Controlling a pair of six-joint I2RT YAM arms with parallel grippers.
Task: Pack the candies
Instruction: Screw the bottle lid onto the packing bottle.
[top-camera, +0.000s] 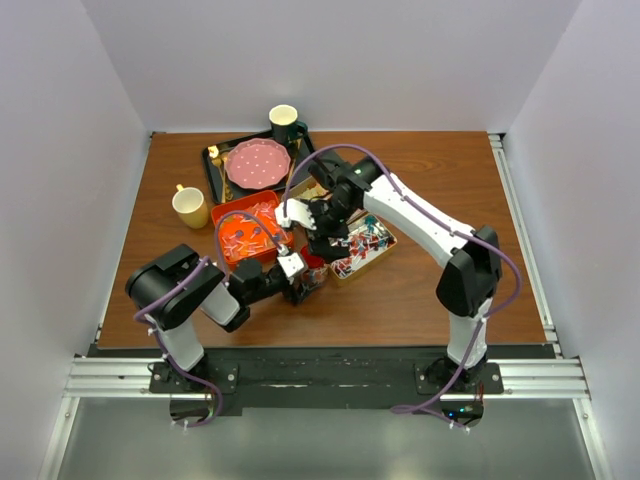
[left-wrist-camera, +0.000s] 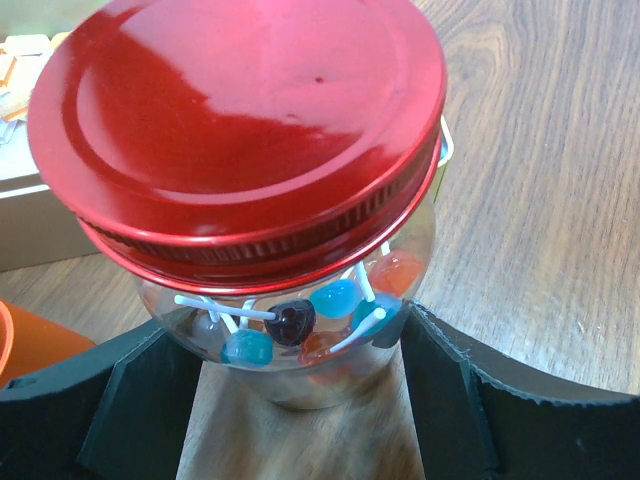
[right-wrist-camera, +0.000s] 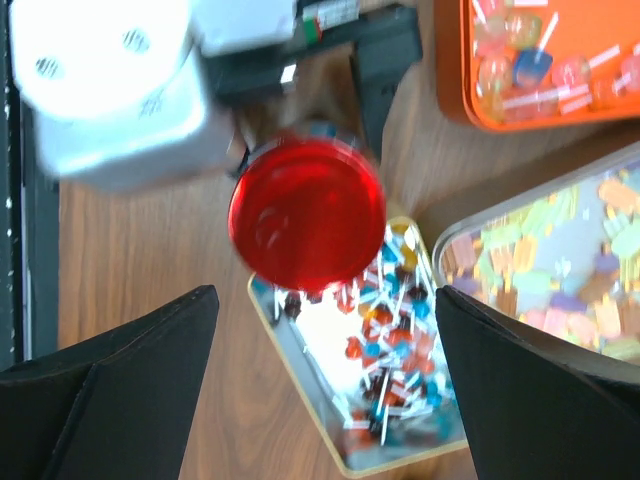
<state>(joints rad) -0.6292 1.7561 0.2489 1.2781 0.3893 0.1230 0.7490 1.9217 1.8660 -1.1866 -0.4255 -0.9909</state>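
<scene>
A: Where are the candies (left-wrist-camera: 335, 298)?
B: I see some in the jar (left-wrist-camera: 300, 372) under the red lid (left-wrist-camera: 240, 130), more in the tray (right-wrist-camera: 318, 345) beside. My left gripper (left-wrist-camera: 295, 350) pinches the jar; right gripper (right-wrist-camera: 325, 295) is spread above.

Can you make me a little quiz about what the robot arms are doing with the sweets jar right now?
1. Pick one: what colour is the lid on the jar? A blue, B red, C green.
2. True or false: the right gripper is squeezing the lid.
3. Fill in the gap: the jar with candies inside sits in the ___ gripper.

Key: 1 B. 2 False: it is open above the lid and holds nothing. 3 The left gripper.
</scene>
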